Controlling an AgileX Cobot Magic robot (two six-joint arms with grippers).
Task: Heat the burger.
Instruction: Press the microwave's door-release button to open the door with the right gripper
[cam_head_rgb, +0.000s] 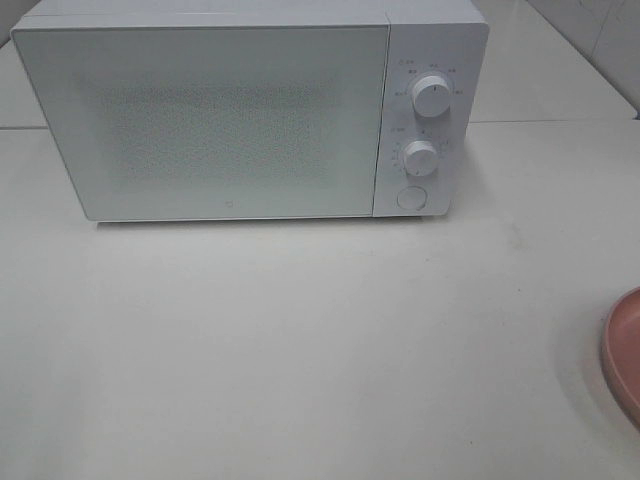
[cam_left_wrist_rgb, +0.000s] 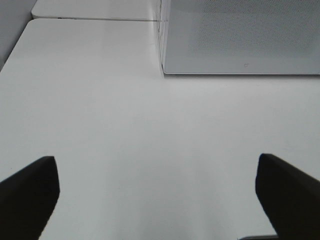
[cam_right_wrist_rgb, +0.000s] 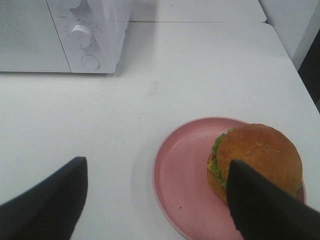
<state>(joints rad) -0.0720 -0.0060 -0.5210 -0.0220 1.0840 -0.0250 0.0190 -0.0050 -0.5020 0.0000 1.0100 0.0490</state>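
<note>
The burger (cam_right_wrist_rgb: 260, 155), with a golden-brown bun and green lettuce at its edge, sits on a round pink plate (cam_right_wrist_rgb: 182, 185) in the right wrist view. My right gripper (cam_right_wrist_rgb: 155, 195) hovers above the plate with its jaws open and nothing between them; one dark finger (cam_right_wrist_rgb: 265, 210) overlaps the burger's near side. In the left wrist view my left gripper (cam_left_wrist_rgb: 157, 195) is wide open over bare table. The white microwave (cam_head_rgb: 240, 110) stands at the back with its door shut. In the exterior high view only the plate's rim (cam_head_rgb: 622, 350) shows at the right edge; the burger and both grippers are out of that view.
The microwave's two dials (cam_head_rgb: 431, 96) (cam_head_rgb: 421, 158) and round button (cam_head_rgb: 410, 197) are on its right panel. The white table (cam_head_rgb: 300, 340) spreads in front of it. A table seam (cam_left_wrist_rgb: 95, 19) runs behind the microwave's left side.
</note>
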